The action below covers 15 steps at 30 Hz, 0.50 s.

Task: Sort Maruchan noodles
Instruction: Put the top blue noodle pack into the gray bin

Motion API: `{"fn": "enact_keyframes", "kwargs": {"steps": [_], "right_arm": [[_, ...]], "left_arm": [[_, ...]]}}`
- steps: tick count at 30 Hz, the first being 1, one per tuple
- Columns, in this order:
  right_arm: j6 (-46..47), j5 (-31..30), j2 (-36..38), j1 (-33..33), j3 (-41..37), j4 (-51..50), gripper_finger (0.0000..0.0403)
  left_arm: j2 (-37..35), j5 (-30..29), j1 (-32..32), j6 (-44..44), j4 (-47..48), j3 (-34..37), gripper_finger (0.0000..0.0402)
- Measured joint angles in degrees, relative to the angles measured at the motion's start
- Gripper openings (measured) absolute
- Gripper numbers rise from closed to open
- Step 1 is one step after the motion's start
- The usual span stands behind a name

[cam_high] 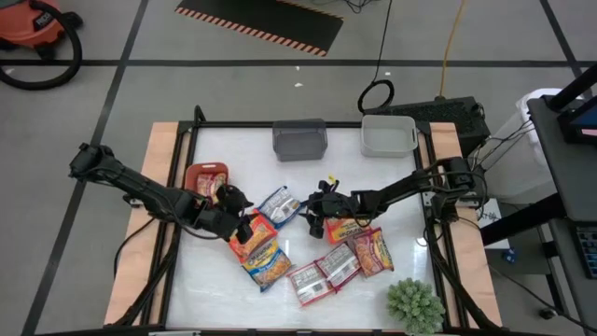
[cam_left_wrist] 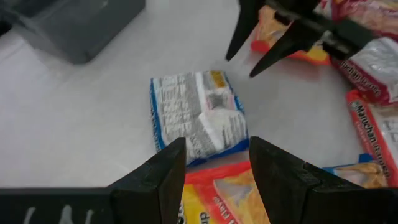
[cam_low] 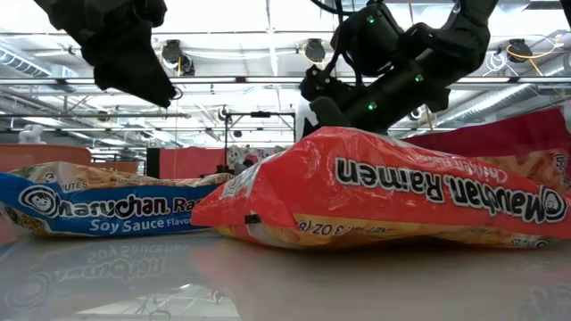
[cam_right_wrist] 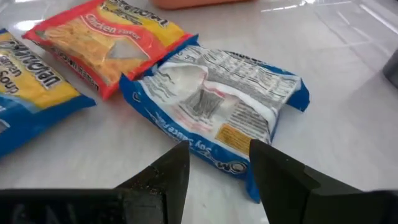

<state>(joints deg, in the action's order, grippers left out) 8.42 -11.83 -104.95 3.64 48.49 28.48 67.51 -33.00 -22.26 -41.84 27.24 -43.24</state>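
Observation:
Several Maruchan packets lie flat on the white table. A blue-trimmed packet (cam_high: 278, 205) lies back side up between my two grippers, also seen from the left wrist (cam_left_wrist: 196, 115) and the right wrist (cam_right_wrist: 217, 109). A red-trimmed packet (cam_high: 252, 233) and a blue-fronted one (cam_high: 266, 264) lie nearer. Several more (cam_high: 340, 261) lie to the right. My left gripper (cam_high: 235, 211) (cam_left_wrist: 217, 168) is open, left of the blue packet, above the red one. My right gripper (cam_high: 312, 211) (cam_right_wrist: 217, 165) is open, just right of the blue packet.
A red bin (cam_high: 207, 177) holding a packet stands at the table's left. A grey bin (cam_high: 300, 140) and a white bin (cam_high: 388, 135) stand at the far edge. A green plant (cam_high: 415, 303) sits at the near right corner. Bare table shows before the far bins.

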Motion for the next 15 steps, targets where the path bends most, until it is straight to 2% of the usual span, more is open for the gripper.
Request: {"fn": "enact_keyframes", "kwargs": {"steps": [7, 15], "right_arm": [[-0.5, -1.6, -0.1, -0.5, -0.1, -3.4, 0.0166], [0.1, -1.4, -6.7, -1.2, -0.1, 0.4, 0.0207]], "left_arm": [[0.0, -0.1, 0.0, 0.9, -0.8, 0.0, 0.0182], [0.0, -1.9, 0.0, 0.9, -0.9, 0.0, 0.0182]]}}
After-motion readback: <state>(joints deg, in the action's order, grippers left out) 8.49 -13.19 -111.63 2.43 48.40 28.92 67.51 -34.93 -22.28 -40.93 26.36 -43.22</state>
